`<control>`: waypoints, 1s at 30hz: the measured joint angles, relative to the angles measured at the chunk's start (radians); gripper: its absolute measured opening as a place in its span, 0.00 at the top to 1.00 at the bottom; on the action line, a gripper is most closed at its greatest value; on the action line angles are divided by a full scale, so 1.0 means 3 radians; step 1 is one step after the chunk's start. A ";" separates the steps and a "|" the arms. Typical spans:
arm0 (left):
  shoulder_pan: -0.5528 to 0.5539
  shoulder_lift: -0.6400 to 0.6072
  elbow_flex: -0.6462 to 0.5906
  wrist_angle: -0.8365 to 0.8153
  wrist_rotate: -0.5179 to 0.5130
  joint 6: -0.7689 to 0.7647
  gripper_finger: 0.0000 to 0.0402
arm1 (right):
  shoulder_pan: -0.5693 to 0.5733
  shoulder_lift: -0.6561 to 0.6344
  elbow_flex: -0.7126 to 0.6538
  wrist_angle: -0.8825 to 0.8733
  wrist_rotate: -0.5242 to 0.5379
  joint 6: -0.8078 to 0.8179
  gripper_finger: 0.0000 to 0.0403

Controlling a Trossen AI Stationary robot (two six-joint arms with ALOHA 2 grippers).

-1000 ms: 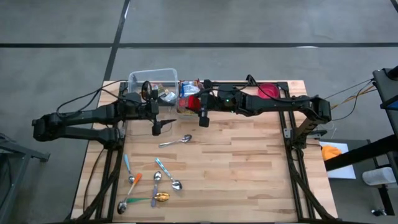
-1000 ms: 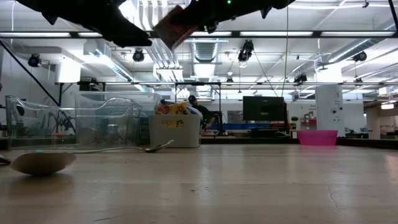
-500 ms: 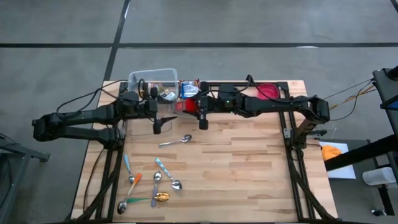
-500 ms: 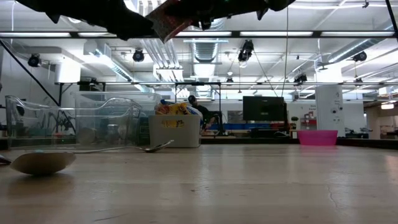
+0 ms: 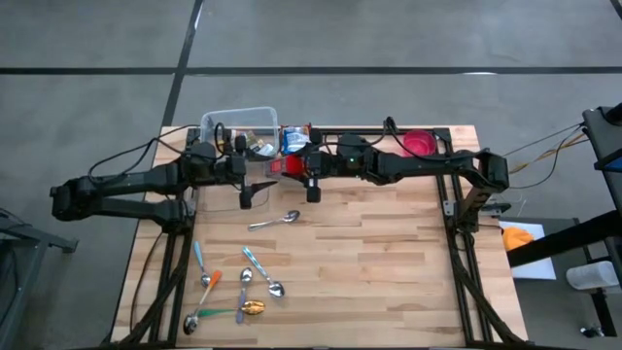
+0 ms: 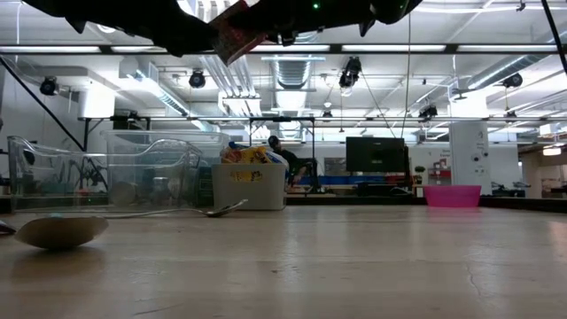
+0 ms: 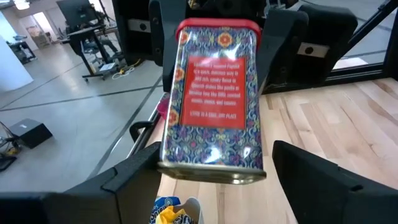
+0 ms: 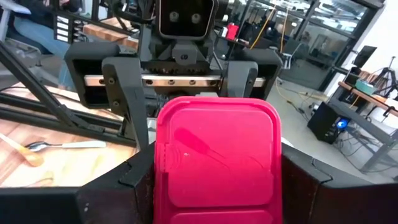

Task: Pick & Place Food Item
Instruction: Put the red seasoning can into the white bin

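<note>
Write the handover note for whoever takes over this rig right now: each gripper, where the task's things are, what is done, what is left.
Right gripper: shut on the red-lidded tin, held in the air near the table's far edge.
Left gripper: open, facing the tin's broad side, fingers either side of it but not gripping.
Food box and clear bin sit at the far edge; pink bowl far right. Spoons lie untouched near the front left.
Done: tin picked up.
Left: probably a handover to the left arm, then placing the tin; the destination is not evident.
</note>
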 joint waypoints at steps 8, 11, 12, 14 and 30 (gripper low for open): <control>0.0000 0.0000 0.0000 -0.0004 0.0022 -0.0006 0.25 | 0.0000 0.0027 0.0000 0.0021 -0.0001 0.0005 0.46; 0.0000 0.0000 0.0000 -0.0012 0.0028 -0.0006 0.26 | 0.0000 0.0027 0.0000 0.0018 -0.0003 0.0005 0.46; 0.0000 0.0000 0.0000 -0.0019 0.0028 -0.0006 0.26 | 0.0000 0.0027 0.0000 0.0018 -0.0001 0.0006 0.46; 0.0000 0.0000 0.0000 -0.0035 0.0028 -0.0005 0.27 | 0.0000 0.0027 0.0000 0.0015 -0.0003 0.0006 0.46; 0.0003 -0.0003 0.0000 -0.0053 0.0026 0.0006 0.48 | 0.0001 0.0027 -0.0001 0.0001 -0.0017 0.0008 0.46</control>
